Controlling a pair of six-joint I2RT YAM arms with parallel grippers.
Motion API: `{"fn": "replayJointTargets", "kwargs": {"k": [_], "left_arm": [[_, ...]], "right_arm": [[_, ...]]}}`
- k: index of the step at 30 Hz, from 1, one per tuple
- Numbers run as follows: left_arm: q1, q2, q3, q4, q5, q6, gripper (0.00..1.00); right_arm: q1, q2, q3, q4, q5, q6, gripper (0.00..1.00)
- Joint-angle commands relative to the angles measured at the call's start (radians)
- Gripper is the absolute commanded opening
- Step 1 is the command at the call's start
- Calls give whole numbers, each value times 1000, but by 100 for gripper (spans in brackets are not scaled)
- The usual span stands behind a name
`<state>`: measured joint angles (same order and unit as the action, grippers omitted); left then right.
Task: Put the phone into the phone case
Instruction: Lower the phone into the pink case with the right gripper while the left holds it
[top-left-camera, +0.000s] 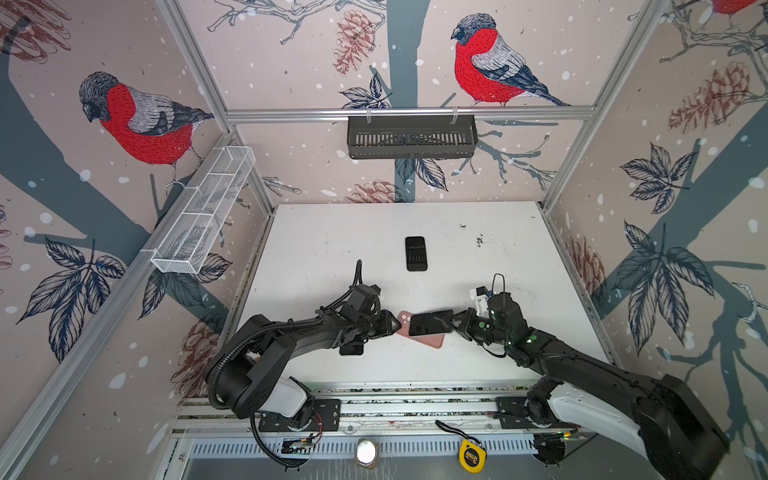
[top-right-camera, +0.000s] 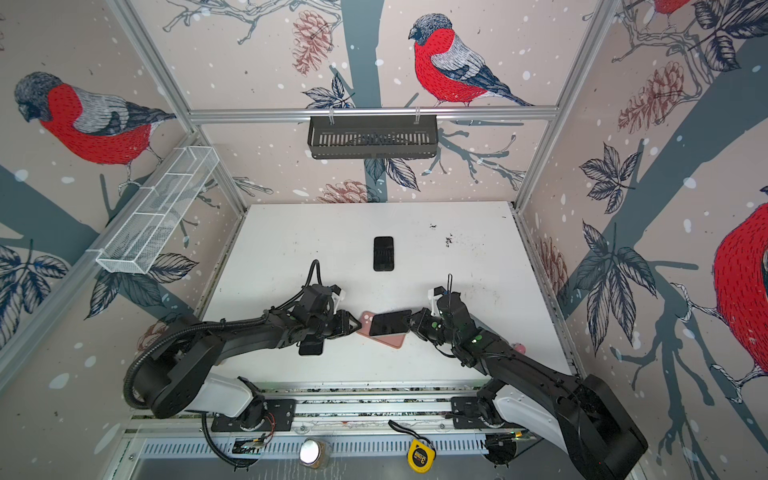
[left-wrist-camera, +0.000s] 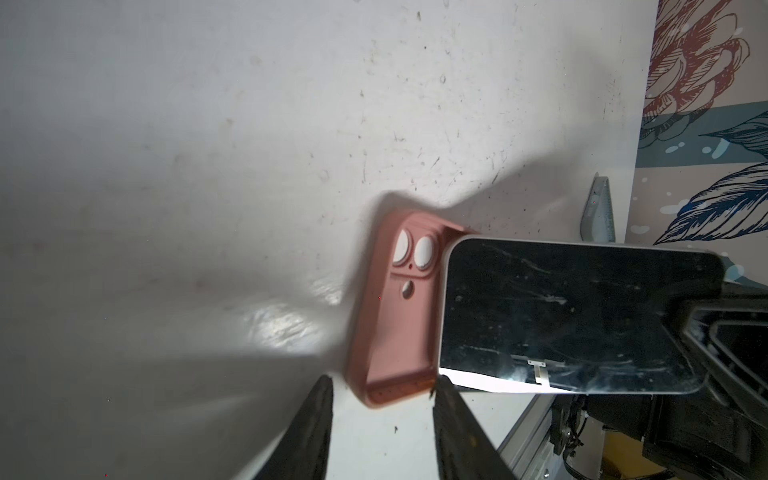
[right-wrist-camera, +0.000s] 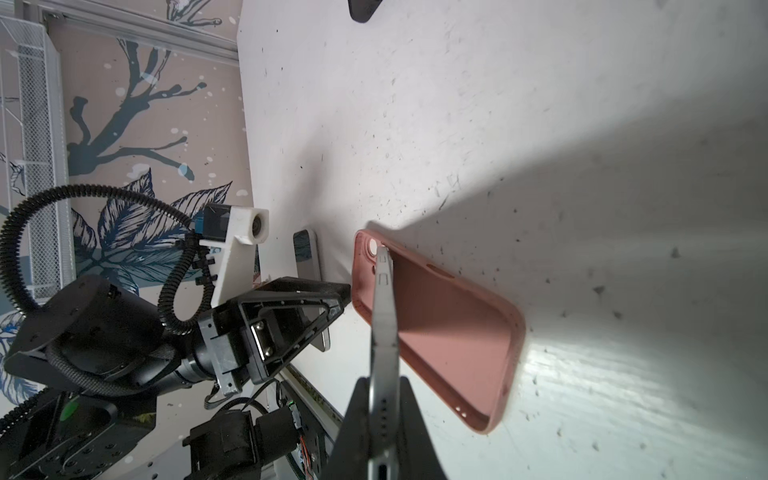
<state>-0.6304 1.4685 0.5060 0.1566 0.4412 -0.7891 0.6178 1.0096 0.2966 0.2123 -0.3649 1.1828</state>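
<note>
White table (top-left-camera: 332, 232) bears the pink phone case (top-left-camera: 428, 340), lower centre in both top views. The right gripper (right-wrist-camera: 384, 386) pinches the phone (top-left-camera: 430, 323) over it. The left gripper (left-wrist-camera: 384, 380) straddles the case's end, fingers spread. The tape measure (top-left-camera: 471, 456) print is unreadable.

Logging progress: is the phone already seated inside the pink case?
No, the right gripper holds the phone askew above the pink case, whose camera end shows uncovered.
</note>
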Motion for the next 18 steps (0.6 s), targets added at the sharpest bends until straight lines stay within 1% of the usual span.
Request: {"fn": "replayJointTargets", "kwargs": {"k": [1, 5, 9, 18], "left_arm": [[3, 14, -7, 61, 21, -17, 41], [3, 29, -14, 85, 37, -25, 41], [4, 34, 11, 65, 33, -7, 41], [32, 111, 201, -151, -41, 141, 40]], "right_arm": [[-1, 1, -5, 56, 41, 61, 1], [-1, 20, -4, 50, 32, 65, 1], [-2, 40, 5, 38, 12, 34, 1], [-2, 49, 6, 30, 0, 15, 1]]}}
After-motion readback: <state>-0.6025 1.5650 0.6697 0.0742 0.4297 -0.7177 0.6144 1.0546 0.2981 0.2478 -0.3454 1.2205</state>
